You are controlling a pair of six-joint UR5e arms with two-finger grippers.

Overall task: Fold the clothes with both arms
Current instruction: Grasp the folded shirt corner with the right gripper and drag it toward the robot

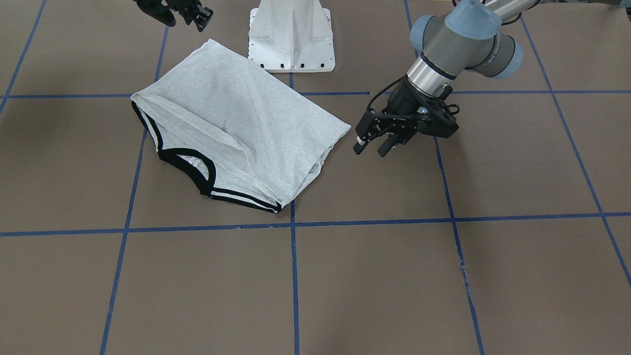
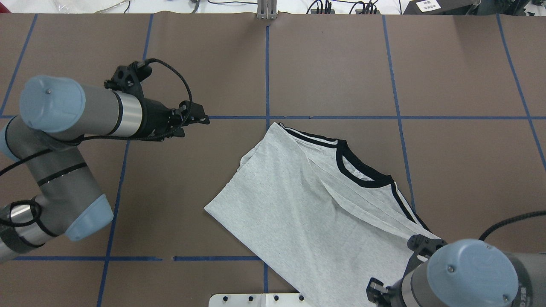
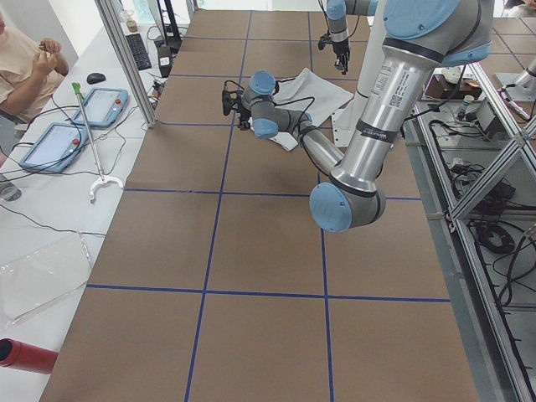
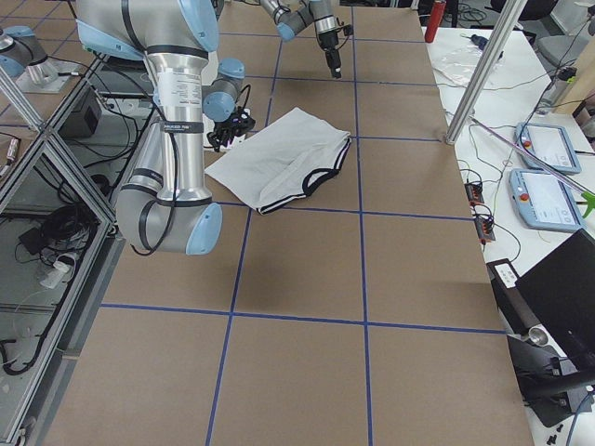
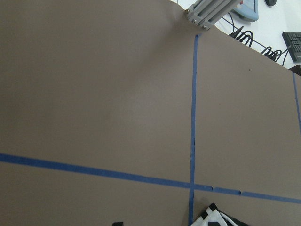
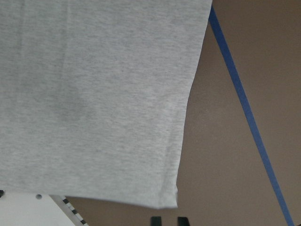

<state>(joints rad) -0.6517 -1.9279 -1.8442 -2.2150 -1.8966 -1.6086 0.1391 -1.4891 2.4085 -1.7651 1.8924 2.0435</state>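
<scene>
The clothes, a light grey T-shirt with a black collar and striped cuffs, lie folded and flat on the brown table, front side up. The shirt sits right of centre in the overhead view. My left gripper hovers just beside the shirt's hem corner, open and holding nothing. In the overhead view the left gripper is well apart from the cloth. My right gripper is above the shirt's corner nearest the base, its fingers a little apart and holding nothing. The right wrist view shows the right gripper at the shirt's edge.
The white pedestal base stands right behind the shirt. Blue tape lines grid the brown table. A metal post is at the far edge. A seated person, pendants and a red cylinder are beside the table.
</scene>
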